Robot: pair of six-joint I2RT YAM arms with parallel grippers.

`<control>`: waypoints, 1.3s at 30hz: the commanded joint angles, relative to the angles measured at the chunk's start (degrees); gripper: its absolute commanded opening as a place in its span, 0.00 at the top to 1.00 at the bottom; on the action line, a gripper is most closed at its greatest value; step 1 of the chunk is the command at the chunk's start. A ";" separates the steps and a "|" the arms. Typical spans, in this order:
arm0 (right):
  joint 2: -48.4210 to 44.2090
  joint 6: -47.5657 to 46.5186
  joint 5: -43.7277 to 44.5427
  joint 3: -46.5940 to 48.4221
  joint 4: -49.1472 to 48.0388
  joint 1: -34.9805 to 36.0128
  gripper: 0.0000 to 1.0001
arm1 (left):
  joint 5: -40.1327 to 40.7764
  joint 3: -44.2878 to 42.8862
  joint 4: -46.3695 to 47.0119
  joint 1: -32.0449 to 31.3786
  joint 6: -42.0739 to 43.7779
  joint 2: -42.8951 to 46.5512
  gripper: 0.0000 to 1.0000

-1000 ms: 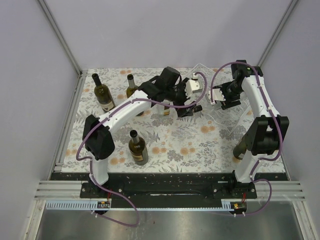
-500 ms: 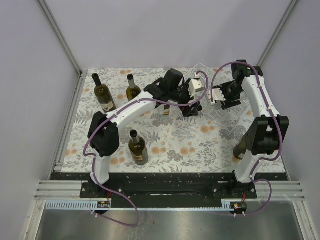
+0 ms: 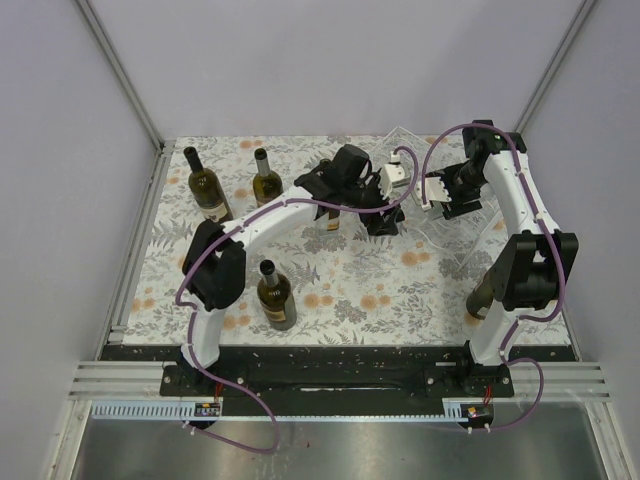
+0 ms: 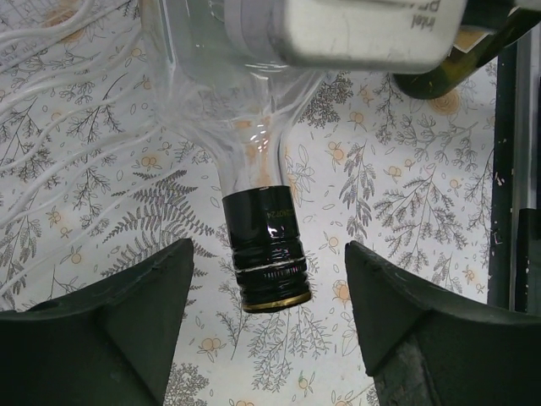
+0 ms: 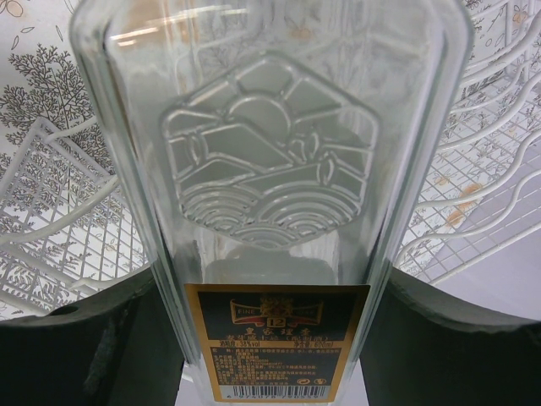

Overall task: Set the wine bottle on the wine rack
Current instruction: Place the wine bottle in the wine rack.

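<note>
Flowery table [image 3: 350, 290], with a clear square glass wine bottle [image 5: 270, 169] held sideways above it, beside the see-through ribbed wine rack [image 5: 482, 161].
Right claw [image 5: 270, 347] squeezes the bottle's wide body so it cannot drop. Left claw [image 4: 269, 254] sits open around the black cap [image 4: 269, 249], not touching, maybe ready to steady the neck. Bottle looks not yet in a cradle. Dark green bottles [image 3: 207, 190] stand well apart on the left.

Lab test cell: plain white walls [image 3: 340, 60], aluminium frame posts [image 3: 118, 65], floral-covered table [image 3: 380, 290].
</note>
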State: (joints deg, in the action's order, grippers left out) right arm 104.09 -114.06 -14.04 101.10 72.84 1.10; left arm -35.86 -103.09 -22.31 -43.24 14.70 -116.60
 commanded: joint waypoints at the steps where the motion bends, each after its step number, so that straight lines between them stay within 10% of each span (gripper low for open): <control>1: -5.22 -17.07 -0.90 1.82 -1.91 -0.31 1.00 | -2.73 0.34 3.41 -0.35 -1.16 0.14 0.28; 13: -5.66 -16.99 -1.07 0.77 -3.40 -0.31 0.97 | -1.94 1.22 3.23 -1.84 -2.66 0.84 1.00; 39: -9.17 -14.26 -0.20 -4.33 -6.75 -0.23 0.14 | 15.82 3.42 5.52 -5.97 -20.50 6.38 1.00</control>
State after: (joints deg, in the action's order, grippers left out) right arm 99.55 -114.98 -12.97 96.60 68.75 0.60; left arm -23.31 -100.09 -19.86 -48.27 -1.67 -114.78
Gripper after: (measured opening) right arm 0.840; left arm 0.387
